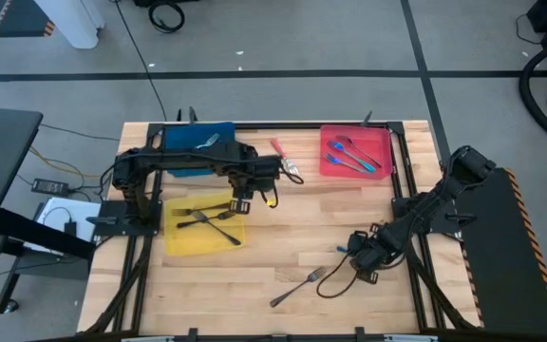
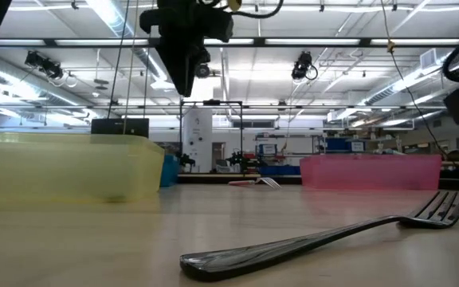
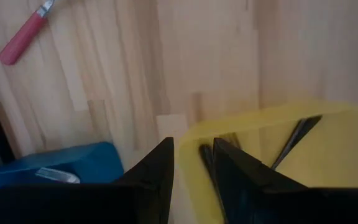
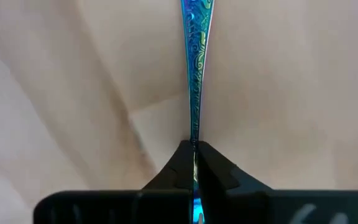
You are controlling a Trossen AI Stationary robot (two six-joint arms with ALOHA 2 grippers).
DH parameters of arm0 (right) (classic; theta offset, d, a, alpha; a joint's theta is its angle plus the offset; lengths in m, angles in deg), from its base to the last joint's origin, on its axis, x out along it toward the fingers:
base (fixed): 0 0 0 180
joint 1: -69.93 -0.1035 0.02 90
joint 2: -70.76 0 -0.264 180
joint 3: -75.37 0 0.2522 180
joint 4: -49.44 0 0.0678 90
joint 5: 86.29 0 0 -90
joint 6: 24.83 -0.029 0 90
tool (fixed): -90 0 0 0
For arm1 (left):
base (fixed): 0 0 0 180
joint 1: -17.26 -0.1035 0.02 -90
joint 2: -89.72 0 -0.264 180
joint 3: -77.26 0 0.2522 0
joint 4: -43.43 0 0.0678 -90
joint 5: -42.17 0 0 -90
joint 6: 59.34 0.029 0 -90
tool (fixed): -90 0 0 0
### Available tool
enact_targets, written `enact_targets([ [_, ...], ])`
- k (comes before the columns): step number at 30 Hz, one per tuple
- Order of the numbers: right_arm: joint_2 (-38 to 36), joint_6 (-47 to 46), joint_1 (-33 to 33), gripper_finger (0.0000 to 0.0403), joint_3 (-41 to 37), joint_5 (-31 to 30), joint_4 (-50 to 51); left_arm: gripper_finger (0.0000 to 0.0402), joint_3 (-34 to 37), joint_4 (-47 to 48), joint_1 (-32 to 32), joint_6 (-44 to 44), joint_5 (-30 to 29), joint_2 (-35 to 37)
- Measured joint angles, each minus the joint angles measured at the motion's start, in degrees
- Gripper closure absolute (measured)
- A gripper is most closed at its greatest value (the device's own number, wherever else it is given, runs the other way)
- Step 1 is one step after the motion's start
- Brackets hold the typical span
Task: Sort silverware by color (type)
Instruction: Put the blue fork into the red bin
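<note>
Two arms: both are over the wooden table [image 1: 283,247], one on each side.
Right gripper [image 4: 194,163]: low near the right front of the table, fingers pinched tight on the thin handle of a blue fork [image 4: 194,68].
Left gripper [image 3: 193,163]: up above the yellow tray [image 1: 180,245], fingers a narrow way apart, holding nothing.
Yellow tray: a few dark forks [image 1: 207,218] lie inside.
Red tray [image 1: 329,163]: at the back right, with blue forks [image 1: 349,152] in it.
Blue tray [image 1: 193,138]: at the back left, with one silvery piece in it.
Loose pieces: a dark grey fork [image 1: 297,287] lies near the front edge, and a red-handled fork [image 1: 285,160] lies between the blue and red trays.
Step now: I think the right arm has just grabbed the blue one.
Next move: lift it straight up, keep the pinch tight, and carry it to the red tray with the other blue ones.
Room: a big hall with long ceiling lights, seen past the table.
</note>
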Motion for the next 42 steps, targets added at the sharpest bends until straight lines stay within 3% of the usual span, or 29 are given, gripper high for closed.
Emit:
enact_targets([
  [3, -1.9, 1.9, 2.4, 0.0396, -0.2, -1.7, 0.2, 0.0290, 0.0, 0.2, -2.5, 2.7, 0.1, 0.0],
  [7, -5.1, 5.5, 7.1, 0.0395, -0.4, -9.4, 1.1, 0.0290, 0.0, 0.1, -6.5, 2.9, 0.0, 0.0],
  [10, -7.5, 10.3, 12.2, 0.0395, -0.3, -10.3, 1.2, 0.0290, 0.0, 0.2, -9.3, 2.9, 0.0, 0.0],
  [21, -16.6, 33.7, 38.4, 0.0395, -0.2, -13.5, 1.4, 0.0290, 0.0, 0.7, -17.2, 7.5, 0.0, 0.0],
  [28, -20.4, 43.9, 53.5, 0.0395, 3.1, -14.1, 1.9, 0.0290, 0.0, -0.7, -19.0, 8.1, 0.1, 0.0],
  [36, -19.9, 58.0, 63.7, 0.0395, 11.3, -14.8, 3.0, 0.0290, 0.0, -2.3, -18.4, 8.0, 0.1, -0.1],
  [42, -18.1, 64.7, 72.6, 0.0395, 12.4, -16.4, 6.0, 0.0290, 0.0, -2.3, -18.2, 7.4, 0.1, -0.1],
])
